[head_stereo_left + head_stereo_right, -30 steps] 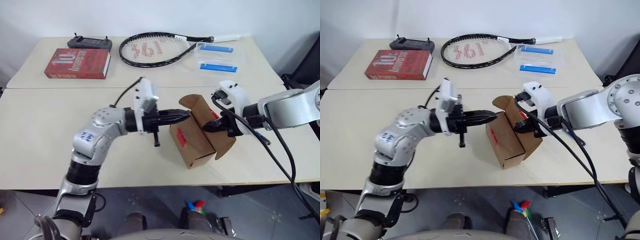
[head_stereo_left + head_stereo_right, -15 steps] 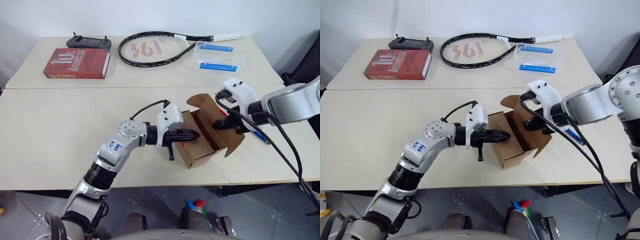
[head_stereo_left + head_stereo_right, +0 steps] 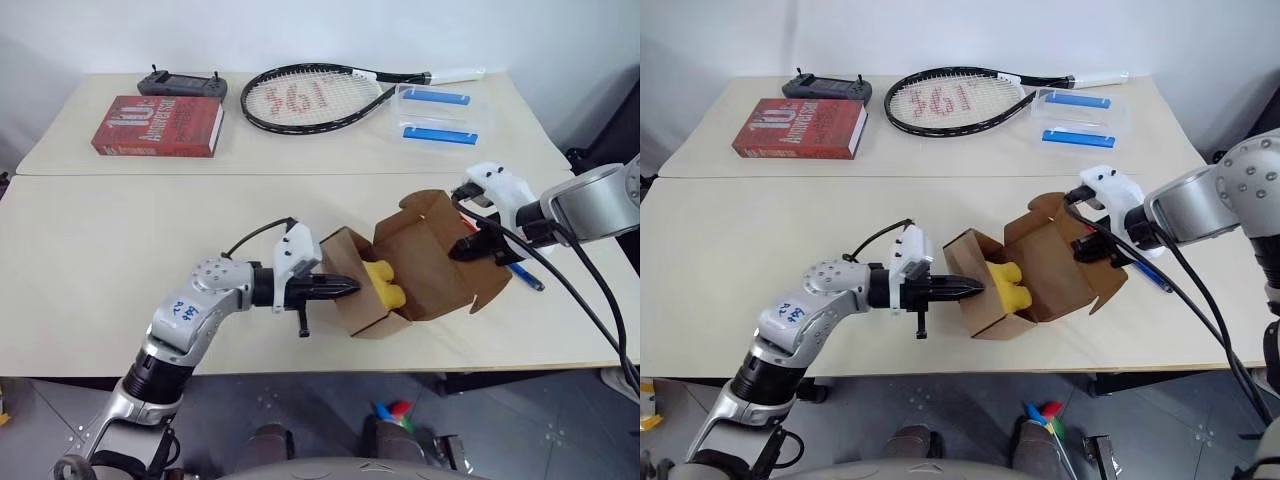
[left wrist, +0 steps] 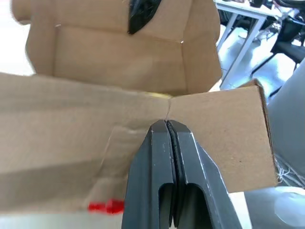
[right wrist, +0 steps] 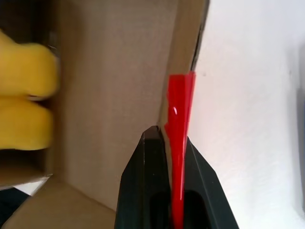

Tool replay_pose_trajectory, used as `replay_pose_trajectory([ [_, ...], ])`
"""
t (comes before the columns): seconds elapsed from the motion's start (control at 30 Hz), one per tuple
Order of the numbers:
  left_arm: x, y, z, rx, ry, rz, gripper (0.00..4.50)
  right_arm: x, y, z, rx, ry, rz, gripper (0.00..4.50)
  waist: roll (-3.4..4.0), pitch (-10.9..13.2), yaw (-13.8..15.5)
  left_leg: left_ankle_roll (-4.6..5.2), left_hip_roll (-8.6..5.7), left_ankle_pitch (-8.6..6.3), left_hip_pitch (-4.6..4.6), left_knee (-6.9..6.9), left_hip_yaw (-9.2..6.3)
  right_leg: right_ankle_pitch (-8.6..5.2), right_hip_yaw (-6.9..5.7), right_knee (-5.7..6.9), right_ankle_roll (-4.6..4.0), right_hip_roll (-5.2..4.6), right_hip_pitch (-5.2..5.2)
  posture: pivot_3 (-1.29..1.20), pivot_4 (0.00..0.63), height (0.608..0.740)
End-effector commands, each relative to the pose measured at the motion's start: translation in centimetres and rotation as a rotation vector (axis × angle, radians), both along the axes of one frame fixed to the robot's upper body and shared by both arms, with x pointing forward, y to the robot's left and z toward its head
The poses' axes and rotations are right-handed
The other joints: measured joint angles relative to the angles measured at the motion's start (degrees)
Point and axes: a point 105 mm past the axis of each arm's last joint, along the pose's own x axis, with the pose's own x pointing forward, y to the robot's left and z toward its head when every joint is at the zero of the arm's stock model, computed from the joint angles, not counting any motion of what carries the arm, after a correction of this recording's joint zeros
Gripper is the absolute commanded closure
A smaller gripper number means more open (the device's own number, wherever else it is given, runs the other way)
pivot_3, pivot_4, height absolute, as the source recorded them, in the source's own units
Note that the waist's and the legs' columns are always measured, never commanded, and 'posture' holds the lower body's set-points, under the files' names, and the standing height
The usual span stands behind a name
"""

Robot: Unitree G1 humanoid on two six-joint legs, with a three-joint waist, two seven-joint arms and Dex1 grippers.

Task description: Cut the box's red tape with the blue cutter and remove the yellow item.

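Note:
The brown box (image 3: 430, 262) lies on the table with its flaps spread wide. The yellow item (image 3: 383, 283) sits in its open mouth, also seen as a yellow item (image 5: 26, 105) in the right wrist view. My left gripper (image 3: 343, 288) is shut on nothing, its tips against the outside of the box's left wall. My right gripper (image 3: 464, 250) is shut on the right flap's edge, with a strip of red tape (image 5: 180, 100) between its fingers. A scrap of red tape (image 4: 106, 206) also shows on the left wall. The blue cutter (image 3: 523, 276) lies on the table beneath my right arm.
At the back of the table lie a red book (image 3: 158, 125), a dark handheld controller (image 3: 182, 85), a tennis racket (image 3: 310, 100) and clear containers with blue strips (image 3: 438, 118). The table's front edge (image 3: 300, 368) runs just in front of the box.
The right gripper has moved right and pulled the right flap open; the left one sank and moved left. The box now gapes open and the yellow item shows.

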Motion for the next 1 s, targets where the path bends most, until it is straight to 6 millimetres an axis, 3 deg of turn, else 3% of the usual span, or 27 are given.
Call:
replay_pose_trajectory([
  [0.03,0.7,1.5,-2.5,0.04,0.096,0.093,4.5,-0.1,-0.1,0.8,0.05,-0.018,0.015,4.46,0.0,0.0,0.06,0.0,-0.01,0.0,0.0,0.0,0.0,0.0,0.01,0.01,0.0,0.0,0.0,0.0,0.15,0.74],
  [0.37,1.3,2.5,-2.1,0.018,0.062,0.167,4.5,-0.4,1.4,-1.2,0.192,0.013,0.056,4.46,-0.03,0.08,-0.37,-0.02,0.0,-0.01,-0.13,-0.11,0.07,0.02,-0.06,0.01,0.04,0.0,-0.21,0.0,0.15,0.74],
  [0.53,1.4,3.0,-2.2,0.028,0.084,0.185,4.5,-0.3,1.1,-2.0,0.204,-0.012,0.024,4.46,-0.03,0.08,-0.35,-0.02,0.0,0.0,-0.13,-0.08,0.09,0.03,-0.08,0.02,0.06,0.0,-0.21,0.0,0.15,0.74],
  [0.57,1.4,3.1,-2.3,0.033,0.092,0.194,4.5,-0.3,1.1,-2.1,0.226,-0.018,0.014,4.27,-0.03,0.08,-0.35,-0.02,0.0,0.0,-0.13,-0.08,0.09,0.03,-0.08,0.02,0.06,0.0,-0.2,0.0,0.15,0.74],
  [0.67,1.8,4.3,-2.8,0.077,0.149,0.231,3.88,0.7,0.2,-1.0,0.41,-0.074,-0.09,3.46,-0.02,0.09,-0.4,-0.03,0.0,0.0,-0.12,-0.08,0.09,0.04,-0.08,0.03,0.07,0.0,-0.19,0.0,0.15,0.74],
  [0.87,3.3,7.6,-1.3,0.053,0.144,0.291,2.04,-0.8,-2.2,1.7,0.435,-0.301,-0.06,1.41,0.01,0.11,-0.21,-0.03,0.0,0.0,-0.12,-0.12,0.15,0.04,-0.07,0.03,0.08,0.0,-0.22,0.0,0.15,0.74],
  [0.97,2.5,9.7,-0.5,0.036,0.173,0.284,1.11,-1.4,-4.3,3.7,0.512,-0.454,-0.047,0.35,0.0,0.11,-0.4,-0.04,0.0,-0.02,-0.11,-0.16,0.17,0.05,-0.07,-0.01,0.09,0.0,-0.22,0.0,0.15,0.74],
  [1.0,2.0,10.6,-0.5,0.038,0.187,0.286,0.87,-1.5,-5.3,4.5,0.542,-0.513,-0.056,0.33,0.0,0.11,-0.44,-0.05,0.0,-0.02,-0.09,-0.16,0.19,0.05,-0.06,-0.01,0.1,0.0,-0.22,0.0,0.15,0.74],
])
